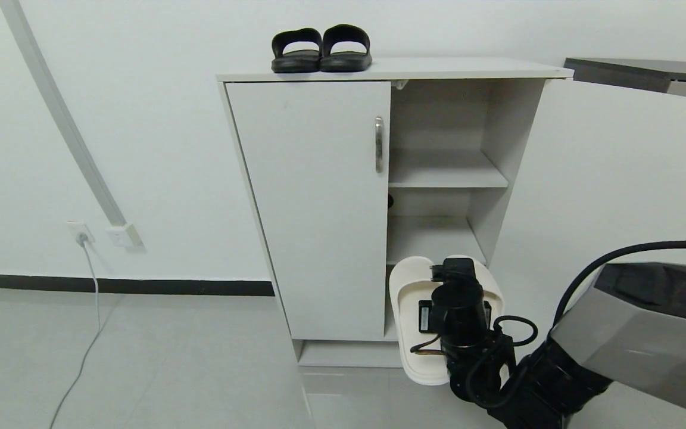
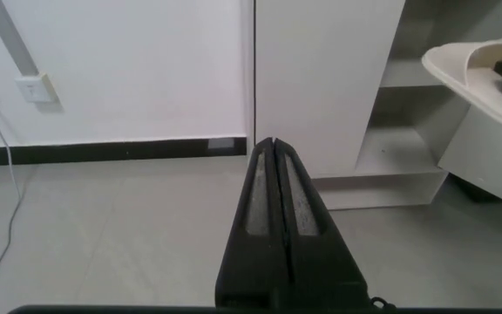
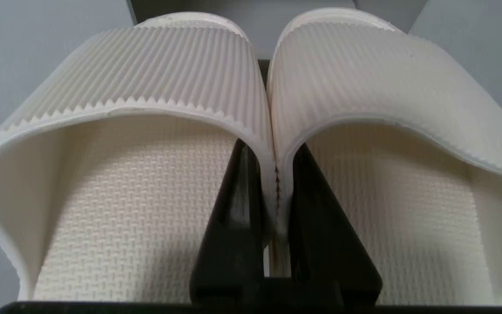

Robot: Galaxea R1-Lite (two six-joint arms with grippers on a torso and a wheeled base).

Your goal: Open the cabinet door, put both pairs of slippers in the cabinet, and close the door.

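A white cabinet stands against the wall, its right door swung open and its left door shut. A pair of black slippers rests on the cabinet top. My right gripper is shut on the pair of white slippers, pinching the inner edges of both straps. It holds them in the air in front of the cabinet's lower right opening. My left gripper is shut with nothing in it, held out level toward the lower left corner of the cabinet. The white slippers also appear at the right edge of the left wrist view.
Bare shelves show in the open right half of the cabinet. A wall socket with a cable running down to the floor sits at the left. A grey floor spreads in front.
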